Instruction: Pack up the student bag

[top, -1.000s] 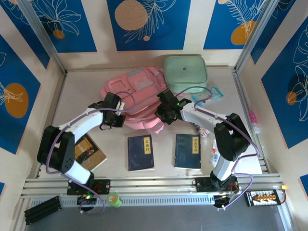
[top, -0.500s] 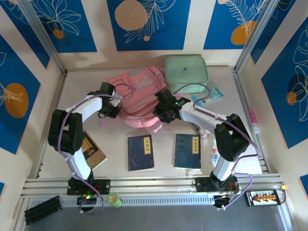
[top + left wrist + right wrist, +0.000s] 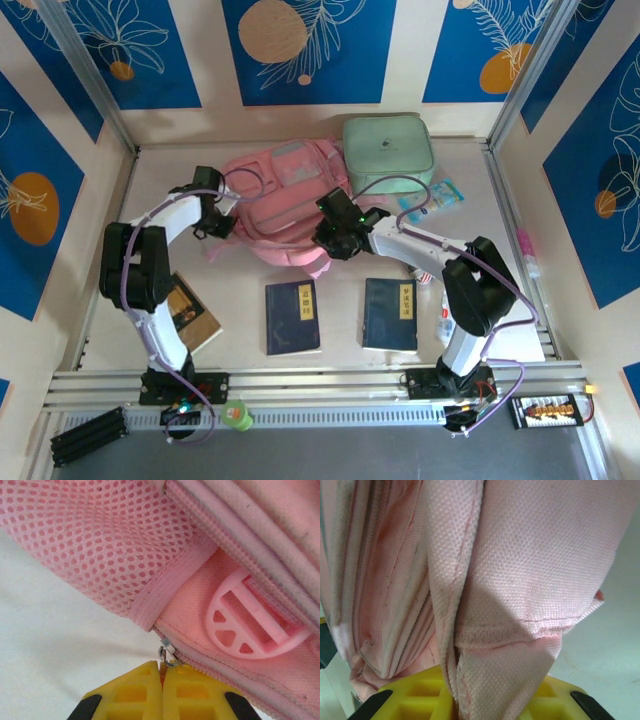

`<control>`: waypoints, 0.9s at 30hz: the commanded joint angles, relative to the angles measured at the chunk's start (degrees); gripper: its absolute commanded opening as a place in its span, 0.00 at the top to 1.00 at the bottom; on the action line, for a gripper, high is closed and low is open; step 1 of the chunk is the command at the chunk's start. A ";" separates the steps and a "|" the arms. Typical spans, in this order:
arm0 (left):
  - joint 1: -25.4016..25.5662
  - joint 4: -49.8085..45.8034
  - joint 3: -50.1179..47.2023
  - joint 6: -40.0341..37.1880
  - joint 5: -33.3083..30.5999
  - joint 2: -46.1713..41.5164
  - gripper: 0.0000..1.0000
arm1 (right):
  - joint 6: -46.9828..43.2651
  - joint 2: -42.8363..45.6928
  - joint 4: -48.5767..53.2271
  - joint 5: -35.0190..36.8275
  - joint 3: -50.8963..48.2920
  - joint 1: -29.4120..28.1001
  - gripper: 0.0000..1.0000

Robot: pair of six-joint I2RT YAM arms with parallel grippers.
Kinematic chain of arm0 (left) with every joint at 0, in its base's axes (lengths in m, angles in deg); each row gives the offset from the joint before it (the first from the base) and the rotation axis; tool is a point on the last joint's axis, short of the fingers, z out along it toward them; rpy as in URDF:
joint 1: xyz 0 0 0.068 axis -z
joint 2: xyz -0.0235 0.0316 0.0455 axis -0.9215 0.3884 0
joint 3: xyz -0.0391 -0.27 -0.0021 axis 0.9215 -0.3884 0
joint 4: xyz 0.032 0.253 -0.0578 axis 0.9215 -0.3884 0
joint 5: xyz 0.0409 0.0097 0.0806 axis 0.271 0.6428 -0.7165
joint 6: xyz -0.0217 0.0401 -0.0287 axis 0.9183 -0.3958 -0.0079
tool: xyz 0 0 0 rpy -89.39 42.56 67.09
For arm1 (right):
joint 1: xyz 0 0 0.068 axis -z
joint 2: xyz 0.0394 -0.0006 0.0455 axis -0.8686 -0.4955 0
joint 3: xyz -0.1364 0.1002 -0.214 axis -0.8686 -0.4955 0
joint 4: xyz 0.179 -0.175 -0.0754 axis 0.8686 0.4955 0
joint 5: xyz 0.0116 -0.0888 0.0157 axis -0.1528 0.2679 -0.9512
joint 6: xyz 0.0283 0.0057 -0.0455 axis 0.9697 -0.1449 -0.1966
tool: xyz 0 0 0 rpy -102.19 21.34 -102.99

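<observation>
The pink student bag (image 3: 285, 195) lies flat at the back middle of the table. My left gripper (image 3: 220, 222) is at its left edge. In the left wrist view the yellow fingers (image 3: 135, 690) are pressed together, shut on the pull tab hanging from the metal zipper slider (image 3: 168, 656). That spot is just below the mesh side pocket (image 3: 90, 540) and a pink plastic buckle (image 3: 250, 625). My right gripper (image 3: 333, 238) is at the bag's near right corner. There it is shut on a fold of the bag's pink fabric (image 3: 520, 560), which hangs down between its yellow fingers (image 3: 420, 692).
A mint-green zip case (image 3: 387, 150) rests against the bag's back right. Two dark blue books (image 3: 292, 316) (image 3: 390, 313) lie in front, and a brown book (image 3: 188, 315) lies at the front left. A blue packet (image 3: 440, 194) and small items (image 3: 443, 305) sit at the right.
My left gripper has travelled left and towards the back along the bag's left edge, still shut on the zipper pull. The right gripper held its grip and shifted only slightly.
</observation>
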 commanded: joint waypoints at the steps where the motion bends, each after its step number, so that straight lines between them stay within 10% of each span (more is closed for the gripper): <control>1: -1.01 4.61 0.55 2.57 3.03 -2.21 0.83 | -2.71 -1.58 -6.08 -3.25 1.71 -1.29 0.76; 17: -1.04 12.09 -15.52 35.18 -1.29 -28.46 0.03 | -4.56 -18.08 -16.76 -8.73 15.21 -3.97 0.72; 27: -1.17 8.94 -14.51 43.82 16.77 -31.00 0.00 | -19.82 -7.65 -8.65 -4.51 10.33 -4.84 0.31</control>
